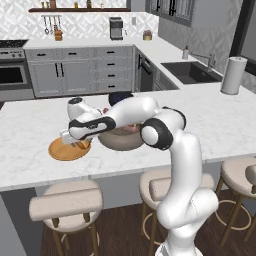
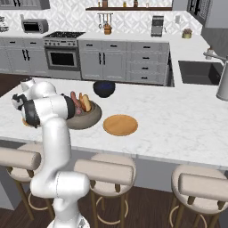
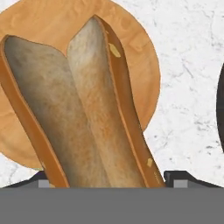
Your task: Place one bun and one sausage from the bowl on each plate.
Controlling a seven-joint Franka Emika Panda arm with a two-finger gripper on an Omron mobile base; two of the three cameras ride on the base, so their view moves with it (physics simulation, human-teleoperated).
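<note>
Starting at your left, the gripper (image 1: pixel 76 144) clamps a split bun (image 3: pixel 83 113), pale toasted crumb inside and a glossy orange-brown crust, over the left plate (image 1: pixel 60 151). At its three o'clock sits the bowl (image 2: pixel 87 119) of sausages, then the second plate (image 2: pixel 120 125).

A tan bun (image 3: pixel 87 113) with orange-brown crust, an orange-brown wood-grained plate (image 3: pixel 39 26), and a grey-veined white marble counter (image 3: pixel 188 65).

No text, label, brand, number or sign can be read anywhere, near the fingers or beyond them.
</note>
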